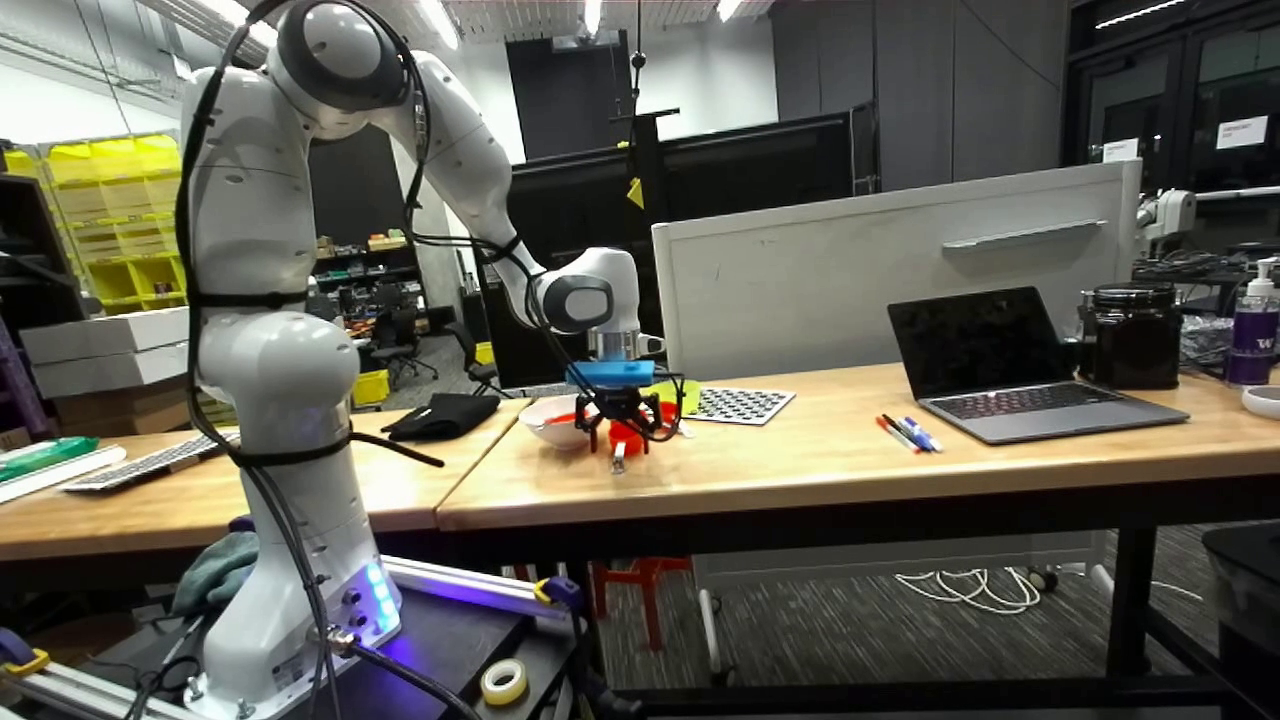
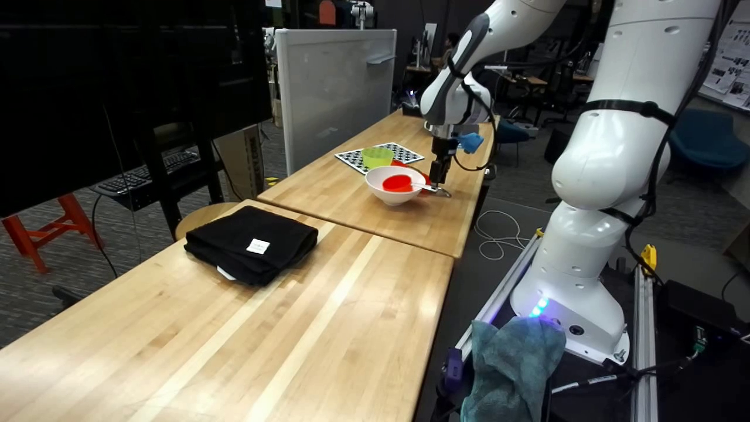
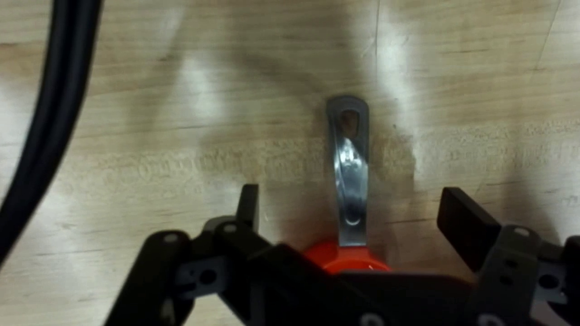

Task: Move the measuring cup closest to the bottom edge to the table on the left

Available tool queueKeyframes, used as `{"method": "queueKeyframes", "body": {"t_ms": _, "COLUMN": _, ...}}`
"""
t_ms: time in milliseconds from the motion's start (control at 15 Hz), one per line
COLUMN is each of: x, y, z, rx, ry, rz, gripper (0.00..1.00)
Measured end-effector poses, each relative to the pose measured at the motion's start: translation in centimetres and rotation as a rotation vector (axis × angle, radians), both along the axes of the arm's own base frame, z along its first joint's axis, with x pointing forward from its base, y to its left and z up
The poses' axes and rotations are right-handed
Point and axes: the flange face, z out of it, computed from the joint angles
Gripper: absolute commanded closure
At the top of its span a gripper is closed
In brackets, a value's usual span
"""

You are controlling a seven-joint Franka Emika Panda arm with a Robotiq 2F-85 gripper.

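Note:
A red measuring cup [image 1: 625, 441] with a short metal handle lies on the longer wood bench, handle toward the front edge. In the wrist view, the handle [image 3: 352, 181] lies between my fingers, and the red cup part [image 3: 349, 260] is mostly hidden by the gripper. My gripper [image 3: 351, 203] is open, with a gap on both sides of the handle. It points down around the cup in an exterior view [image 1: 618, 446] and low over the bench in an exterior view [image 2: 437, 179]. The shorter wood table [image 2: 351, 316] adjoins the bench; it also shows in an exterior view [image 1: 395, 495].
A white bowl [image 2: 387, 196] holding a red cup [image 2: 398, 183] stands close beside my gripper. A yellow-green bowl [image 2: 377, 157] sits by a checkered board [image 2: 351, 158]. A black cloth [image 2: 252, 243] lies on the shorter table. Markers [image 1: 908, 436] and a laptop [image 1: 1010, 400] lie farther along.

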Motion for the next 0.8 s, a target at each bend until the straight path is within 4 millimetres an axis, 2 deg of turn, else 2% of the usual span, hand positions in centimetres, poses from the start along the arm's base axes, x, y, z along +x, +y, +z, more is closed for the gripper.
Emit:
{"method": "queueKeyframes", "body": {"t_ms": 200, "x": 0.2, "y": -0.5, "z": -0.7, "rx": -0.001, "ry": 0.007, "rz": 0.01, "gripper": 0.0}}
{"method": "queueKeyframes", "body": {"t_ms": 267, "x": 0.3, "y": -0.7, "z": -0.9, "rx": -0.001, "ry": 0.008, "rz": 0.013, "gripper": 0.19}}
{"method": "queueKeyframes", "body": {"t_ms": 467, "x": 0.6, "y": -1.3, "z": -1.2, "rx": -0.003, "ry": 0.008, "rz": 0.021, "gripper": 0.4}}
{"method": "queueKeyframes", "body": {"t_ms": 800, "x": 0.9, "y": -2.7, "z": -0.4, "rx": -0.014, "ry": -0.012, "rz": 0.001, "gripper": 0.77}}
